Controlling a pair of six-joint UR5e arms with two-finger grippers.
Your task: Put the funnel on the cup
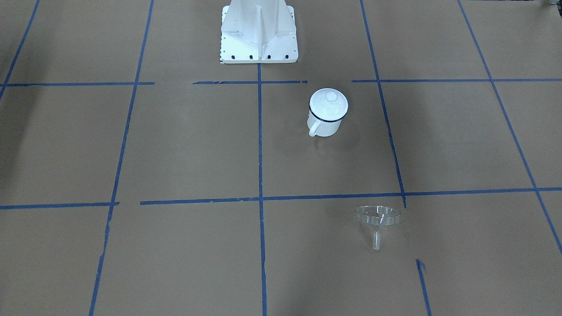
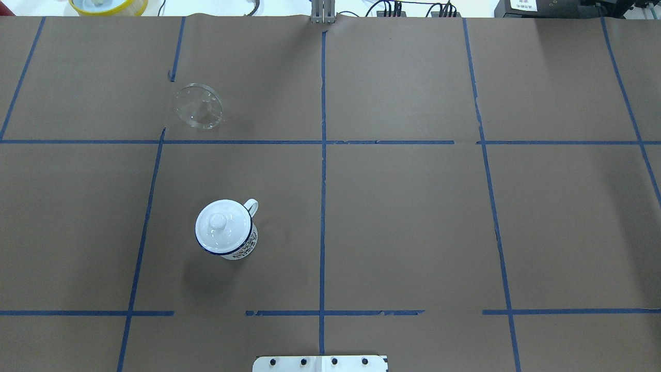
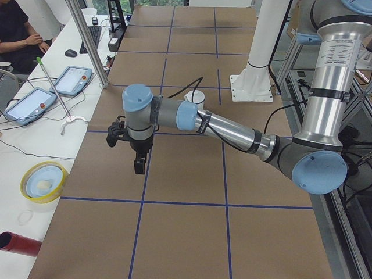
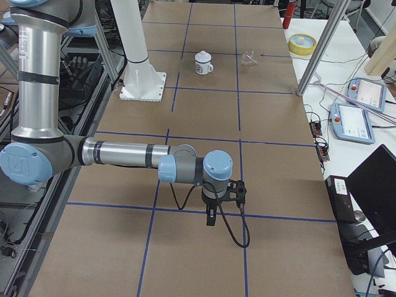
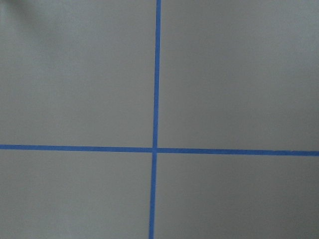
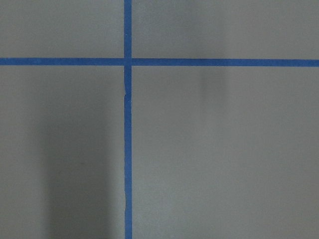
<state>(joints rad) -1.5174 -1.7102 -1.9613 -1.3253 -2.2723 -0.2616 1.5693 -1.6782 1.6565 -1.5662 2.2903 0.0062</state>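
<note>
The cup point(image 2: 244, 248), a white enamel mug with a dark blue rim, stands on the table's left half, and a white lid with a knob point(image 2: 219, 222) covers it. It also shows in the front view point(image 1: 327, 126). The clear funnel point(image 2: 199, 106) lies on its side farther from the robot, apart from the cup, and shows in the front view point(image 1: 378, 218). My left gripper point(image 3: 139, 165) shows only in the exterior left view, high over the table. My right gripper point(image 4: 210, 218) shows only in the exterior right view, far from both objects. I cannot tell whether either is open or shut.
The robot's white base point(image 1: 259, 35) stands at the table's near edge. Blue tape lines cross the brown table. A yellow bowl point(image 3: 42, 181), a red cylinder point(image 3: 20, 244) and control tablets point(image 3: 75, 79) lie on the side bench, where a person sits.
</note>
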